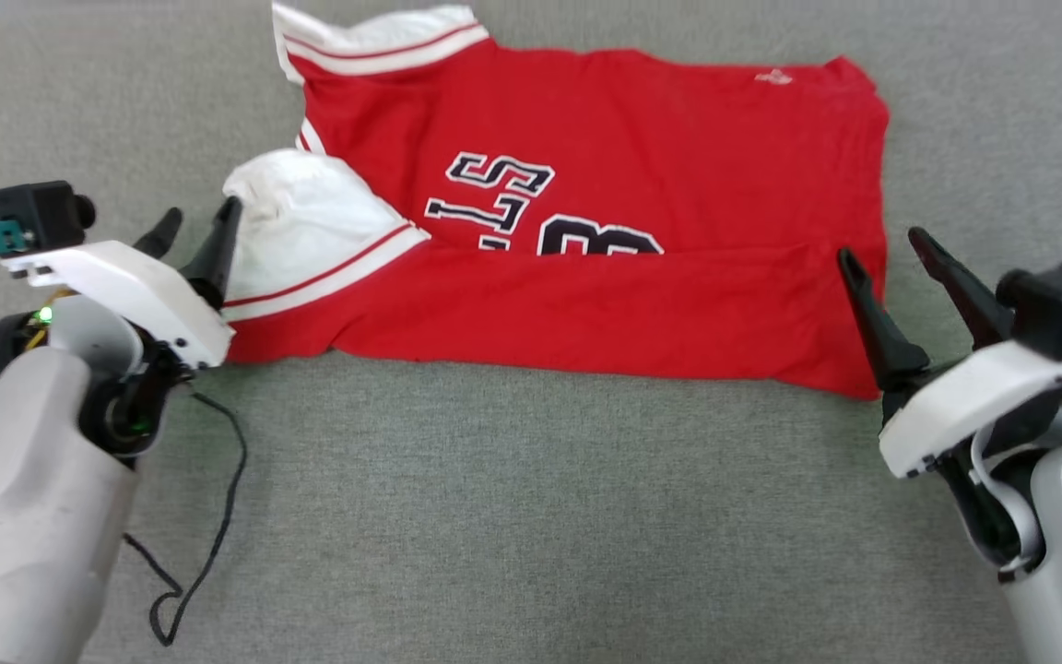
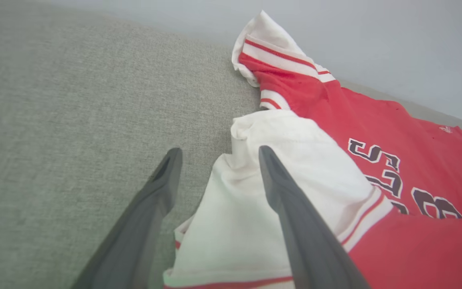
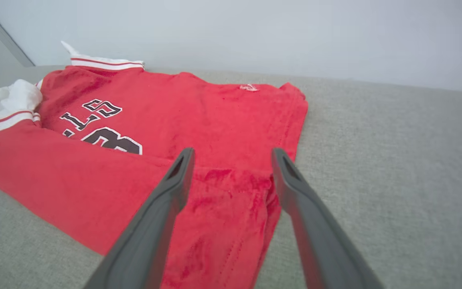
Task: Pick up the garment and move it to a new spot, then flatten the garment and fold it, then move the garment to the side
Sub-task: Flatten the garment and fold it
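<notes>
Red soft-fabric garment (image 1: 586, 166), a white-sleeved T-shirt, lies on the grey woven surface (image 1: 531, 507), long axis left to right. Our dark-fingered left gripper (image 1: 203, 210) stands at its sleeve end, our right gripper (image 1: 880, 243) at its hem end, both jaws wide and empty.

The garment (image 1: 605, 295) is bright red with white sleeves, red-striped white trim and dark lettering edged in white. The surface (image 1: 531, 507) is a flecked grey-green weave. The left gripper (image 1: 203, 207) and right gripper (image 1: 879, 241) have dark grey fingers and white housings.
</notes>
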Robot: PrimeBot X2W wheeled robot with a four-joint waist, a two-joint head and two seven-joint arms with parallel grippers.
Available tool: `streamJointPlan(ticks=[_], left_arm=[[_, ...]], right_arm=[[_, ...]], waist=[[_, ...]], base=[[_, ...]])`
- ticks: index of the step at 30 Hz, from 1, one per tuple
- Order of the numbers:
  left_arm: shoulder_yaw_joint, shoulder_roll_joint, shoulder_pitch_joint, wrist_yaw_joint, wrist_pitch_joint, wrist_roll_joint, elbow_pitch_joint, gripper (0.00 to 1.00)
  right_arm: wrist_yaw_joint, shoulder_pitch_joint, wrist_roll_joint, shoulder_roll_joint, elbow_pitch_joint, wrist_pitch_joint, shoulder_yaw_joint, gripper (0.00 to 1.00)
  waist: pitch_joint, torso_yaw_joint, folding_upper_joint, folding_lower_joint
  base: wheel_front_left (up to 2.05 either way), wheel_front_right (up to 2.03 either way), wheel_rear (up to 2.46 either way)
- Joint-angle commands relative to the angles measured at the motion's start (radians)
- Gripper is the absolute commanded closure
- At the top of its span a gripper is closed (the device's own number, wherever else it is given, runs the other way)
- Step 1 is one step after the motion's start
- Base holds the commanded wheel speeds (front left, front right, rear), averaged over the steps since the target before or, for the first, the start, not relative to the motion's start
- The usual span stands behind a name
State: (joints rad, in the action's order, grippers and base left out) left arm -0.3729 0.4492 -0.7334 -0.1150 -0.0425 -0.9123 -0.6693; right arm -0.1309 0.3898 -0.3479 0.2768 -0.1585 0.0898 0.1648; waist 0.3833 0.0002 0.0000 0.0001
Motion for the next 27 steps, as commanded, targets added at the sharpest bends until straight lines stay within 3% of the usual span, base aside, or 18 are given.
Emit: streamJointPlan(ticks=[1,5,9,13,17,22,27], left_arm=[[-0.004,0.018,0.011,-0.005,-0.015,-0.006,0.006,0.00],[-0.026,0.085,0.032,-0.011,-0.111,-0.022,0.038,0.00],[-0.077,0.173,0.057,-0.013,-0.277,-0.040,0.105,0.00],[-0.117,0.259,0.087,-0.015,-0.462,-0.080,0.176,0.00],[-0.121,0.313,0.113,0.004,-0.575,-0.116,0.224,0.00],[-0.098,0.332,0.129,0.029,-0.610,-0.156,0.250,0.00],[-0.089,0.303,0.143,0.020,-0.625,-0.208,0.238,0.00]], right_arm=[[0.000,-0.029,0.020,-0.013,0.023,-0.042,-0.009,0.00],[0.000,-0.086,0.059,-0.048,0.088,-0.108,-0.028,0.00],[0.000,-0.131,0.086,-0.074,0.144,-0.128,-0.042,0.00],[0.000,-0.156,0.106,-0.100,0.198,-0.134,-0.056,0.00],[0.000,-0.169,0.114,-0.124,0.231,-0.128,-0.054,0.00],[0.000,-0.167,0.113,-0.149,0.250,-0.127,-0.057,0.00],[0.000,-0.167,0.118,-0.157,0.249,-0.120,-0.069,0.00]], waist=[[-0.041,-0.007,0.0000,-0.0001],[-0.094,-0.017,0.0000,-0.0001],[-0.123,-0.032,0.0000,-0.0001],[-0.122,-0.051,0.0000,-0.0001],[-0.094,-0.075,0.0000,-0.0001],[-0.047,-0.105,0.0000,-0.0001],[-0.013,-0.126,0.0000,-0.0001]], base=[[0.00,0.00,0.00],[0.00,0.00,0.00],[0.00,0.00,0.00],[0.00,0.00,0.00],[0.00,0.00,0.00],[0.00,0.00,0.00],[0.00,0.00,0.00]])
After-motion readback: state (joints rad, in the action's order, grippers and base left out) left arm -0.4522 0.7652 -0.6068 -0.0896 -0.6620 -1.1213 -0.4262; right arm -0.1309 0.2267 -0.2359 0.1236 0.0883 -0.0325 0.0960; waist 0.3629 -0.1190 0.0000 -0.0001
